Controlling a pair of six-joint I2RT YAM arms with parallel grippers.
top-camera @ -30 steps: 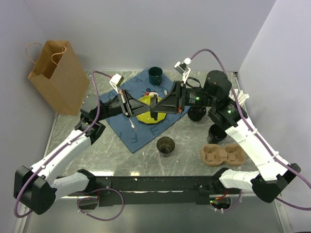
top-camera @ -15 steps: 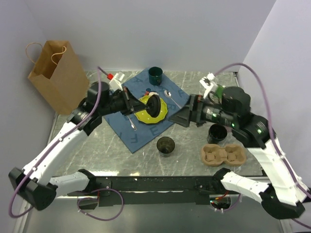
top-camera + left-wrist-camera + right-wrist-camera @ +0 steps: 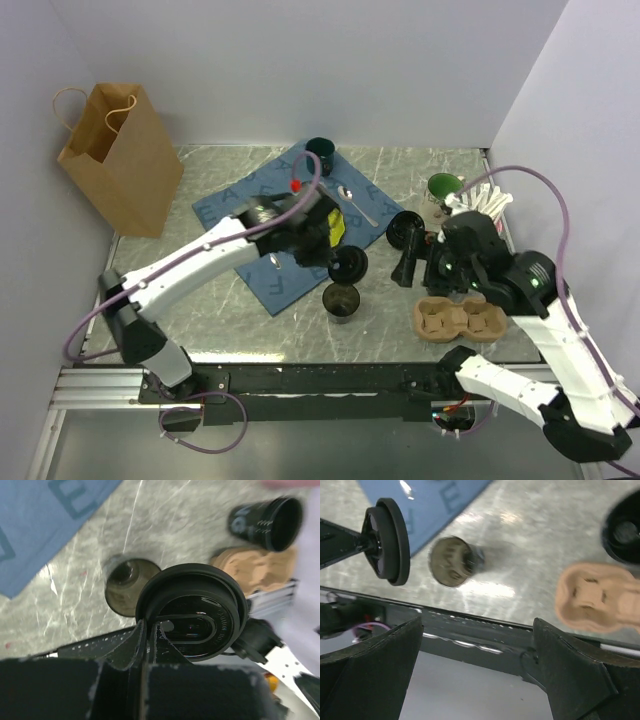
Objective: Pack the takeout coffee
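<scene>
The left gripper point(image 3: 148, 632) is closed on the rim of a black lid point(image 3: 200, 605), both fingers pinching its edge. It holds the lid on edge in the air, above the table point(image 3: 200, 320). From above, the left gripper point(image 3: 335, 260) reaches in from the left across the middle of the blue mat point(image 3: 250, 195), and the black lid point(image 3: 348, 263) hangs just far of an open black cup point(image 3: 340, 298). In the right wrist view the black lid point(image 3: 387, 540) shows side-on, left of the open black cup point(image 3: 452, 561) and clear of it. The open black cup point(image 3: 131, 585) stands upright on bare marble just near of the mat.

The right gripper point(image 3: 477, 625) has its fingers spread wide with nothing between them. In the overhead view the right gripper point(image 3: 412, 265) sits right of the lid and points left towards it. Just far of it is a second black lid point(image 3: 405, 228), lying on the table.

The brown pulp carrier point(image 3: 462, 318) lies near and right of the open cup. A second black cup point(image 3: 265, 522) with white lettering and an open mouth sits just far of the brown pulp carrier point(image 3: 250, 565). It also shows at the right wrist view's top right corner point(image 3: 625, 527).

Further off are a dark green mug point(image 3: 320, 150) at the mat's far corner, a spoon point(image 3: 350, 200) on the mat, and a paper bag point(image 3: 118, 155) at the far left.
</scene>
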